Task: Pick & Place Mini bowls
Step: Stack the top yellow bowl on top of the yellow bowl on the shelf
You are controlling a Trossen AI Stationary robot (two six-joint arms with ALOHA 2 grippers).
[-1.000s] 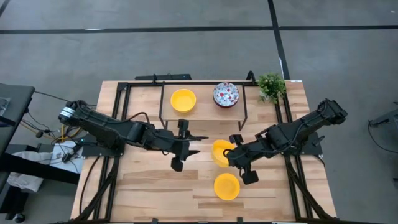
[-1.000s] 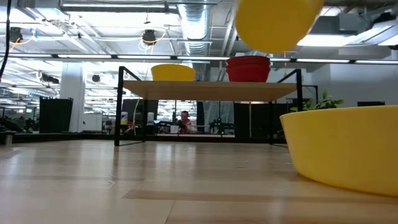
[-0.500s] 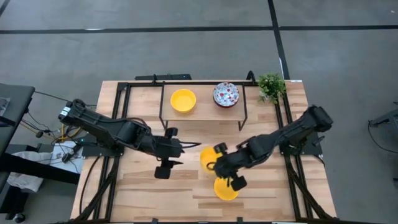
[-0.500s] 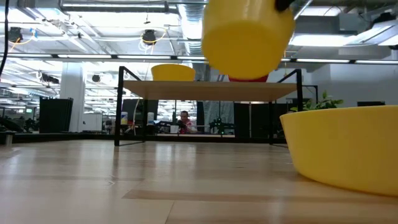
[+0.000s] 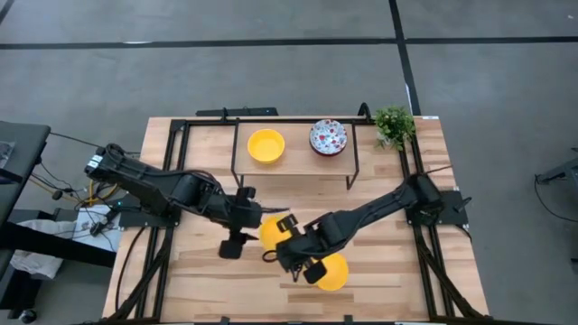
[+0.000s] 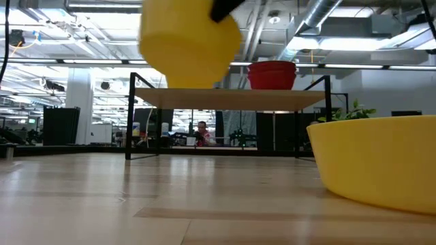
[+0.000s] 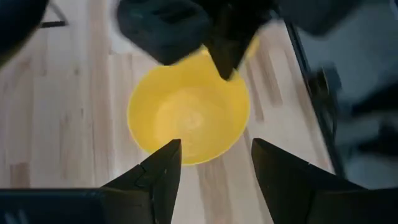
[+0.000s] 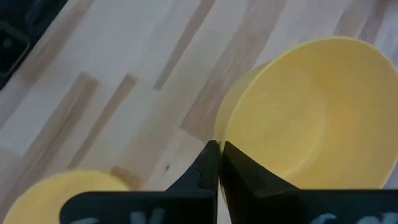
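Light wooden table (image 5: 208,280), black-framed. A raised wooden shelf (image 5: 293,164) on black legs stands toward twelve o'clock. Small green plant (image 5: 394,124) at roughly one o'clock. Distant figure (image 6: 201,133) beyond the table, probably a seated person.

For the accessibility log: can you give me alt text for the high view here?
Seen from above, the right gripper holds a yellow bowl by its rim over the wooden table, beside the open left gripper. Another yellow bowl sits nearby; a yellow and a floral bowl sit on the shelf.
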